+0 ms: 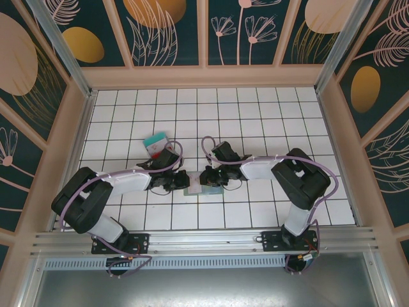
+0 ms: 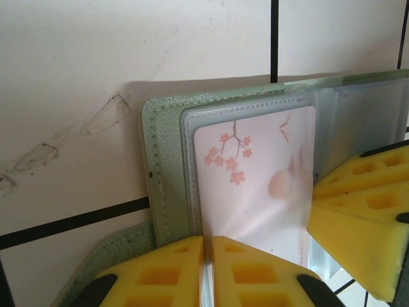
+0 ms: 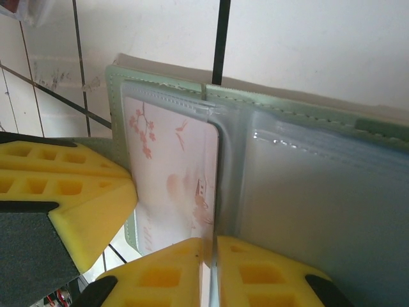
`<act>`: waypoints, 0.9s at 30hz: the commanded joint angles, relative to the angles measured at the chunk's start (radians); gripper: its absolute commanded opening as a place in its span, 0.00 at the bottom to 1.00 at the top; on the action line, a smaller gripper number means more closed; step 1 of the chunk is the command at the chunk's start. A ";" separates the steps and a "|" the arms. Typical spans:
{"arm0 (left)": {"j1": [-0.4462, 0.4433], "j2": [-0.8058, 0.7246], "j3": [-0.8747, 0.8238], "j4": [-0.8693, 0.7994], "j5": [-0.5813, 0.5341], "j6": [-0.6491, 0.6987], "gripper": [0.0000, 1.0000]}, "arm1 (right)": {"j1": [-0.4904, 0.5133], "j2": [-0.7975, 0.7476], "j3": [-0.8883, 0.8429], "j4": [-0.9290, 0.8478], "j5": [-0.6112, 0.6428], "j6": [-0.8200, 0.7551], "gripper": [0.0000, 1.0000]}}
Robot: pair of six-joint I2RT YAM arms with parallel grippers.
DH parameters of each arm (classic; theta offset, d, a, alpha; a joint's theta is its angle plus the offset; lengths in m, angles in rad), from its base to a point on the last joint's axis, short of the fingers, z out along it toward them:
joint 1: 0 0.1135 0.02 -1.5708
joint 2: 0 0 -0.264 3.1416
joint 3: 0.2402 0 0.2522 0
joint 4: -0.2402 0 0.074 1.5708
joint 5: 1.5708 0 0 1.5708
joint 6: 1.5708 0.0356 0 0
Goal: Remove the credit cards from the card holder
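Near the front edge, the left gripper (image 2: 208,268) is pinched narrow on the holder (image 2: 163,166), seemingly steadying it, while the right gripper (image 3: 211,268) nips the pale card (image 3: 169,173) at its pocket. Farther back lie the teal and red cards (image 1: 155,144), already out.

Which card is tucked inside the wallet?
The pale card with pink blossoms, sitting in a clear pocket of the card holder. The teal card and the red card lie out on the table.
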 commanded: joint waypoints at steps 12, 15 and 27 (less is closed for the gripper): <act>-0.023 0.053 0.021 -0.058 -0.041 0.016 0.07 | -0.019 -0.030 -0.033 -0.001 -0.005 0.010 0.00; -0.024 0.059 0.020 -0.076 -0.057 0.021 0.05 | -0.039 -0.057 -0.061 0.002 -0.005 0.010 0.00; -0.023 0.072 0.025 -0.085 -0.064 0.028 0.04 | -0.094 -0.136 -0.115 -0.031 -0.005 -0.008 0.00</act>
